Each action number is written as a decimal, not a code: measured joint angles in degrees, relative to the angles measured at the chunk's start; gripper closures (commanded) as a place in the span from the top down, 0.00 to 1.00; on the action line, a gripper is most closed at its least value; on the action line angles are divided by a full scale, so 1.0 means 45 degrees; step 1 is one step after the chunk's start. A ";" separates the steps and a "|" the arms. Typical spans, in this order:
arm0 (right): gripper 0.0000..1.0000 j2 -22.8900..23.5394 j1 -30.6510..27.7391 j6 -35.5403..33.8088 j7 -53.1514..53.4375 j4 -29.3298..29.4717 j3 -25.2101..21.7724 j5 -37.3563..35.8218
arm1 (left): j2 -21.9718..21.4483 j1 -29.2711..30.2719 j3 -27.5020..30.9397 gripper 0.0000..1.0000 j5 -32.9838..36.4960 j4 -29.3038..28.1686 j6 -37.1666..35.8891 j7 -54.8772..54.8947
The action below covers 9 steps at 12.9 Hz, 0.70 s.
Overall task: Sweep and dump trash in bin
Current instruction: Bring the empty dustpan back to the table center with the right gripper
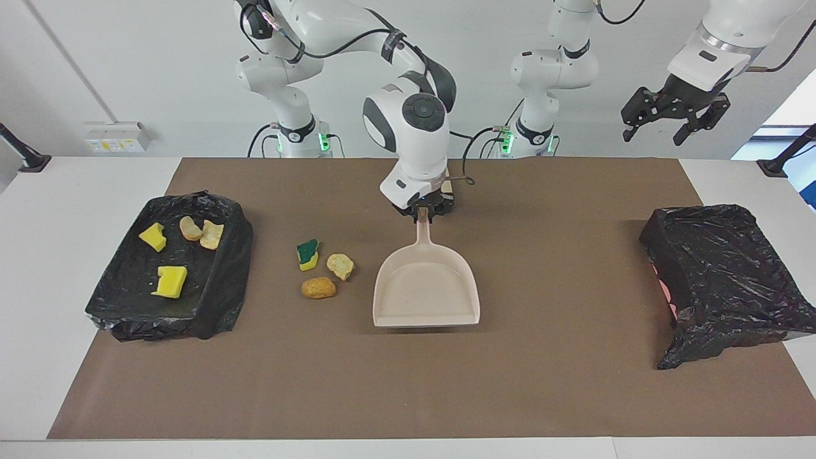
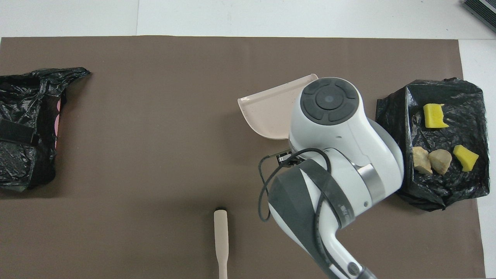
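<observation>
Taking the dustpan (image 1: 426,294) as the landmark, and starting from the robots' end of the table: the brush (image 2: 221,240) lay nearest the robots, its handle pointing toward them; in the facing view the right arm hid most of it. Up in the air toward the left arm's end, the left gripper (image 1: 669,121) waited with its fingers spread wide, holding nothing.

The right gripper (image 1: 424,213) was closed on the dustpan's handle. The pan's long axis ran straight away from the robots, handle nearer them, open mouth farther. I could not tell whether the pan rested on the brown mat (image 1: 548,382) or hung just above it.

Three loose pieces lay beside the pan, toward the right arm's end and off its mouth line: a green-faced sponge (image 1: 307,254), a tan lump (image 1: 340,266) and an orange lump (image 1: 319,288). None touched the pan.

Further toward that same end sat the bin (image 1: 210,306), lined in black, holding two yellow bits (image 1: 169,282) and two pale lumps (image 1: 201,232). A second black-lined bin (image 1: 720,274) sat toward the left arm's end.

In my judgement, the mouth faced away from the pieces, so the pan needed turning toward them before sweeping.
</observation>
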 measured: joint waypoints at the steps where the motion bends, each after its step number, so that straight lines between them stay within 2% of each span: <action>1: 0.00 0.0545 0.0306 0.0434 0.0496 0.0323 -0.0003 0.0018 | -0.0001 0.0000 0.0005 1.00 0.0000 -0.0001 0.0000 -0.0001; 4: 0.00 0.1449 0.0438 0.0966 0.0723 0.0980 -0.0048 0.0018 | -0.0017 0.0000 0.0010 1.00 0.0000 -0.0001 0.0000 -0.0002; 9: 0.00 0.1477 0.0160 0.0991 -0.0809 0.1160 -0.0116 -0.0020 | -0.0029 0.0000 0.0011 1.00 0.0000 -0.0002 -0.0004 -0.0003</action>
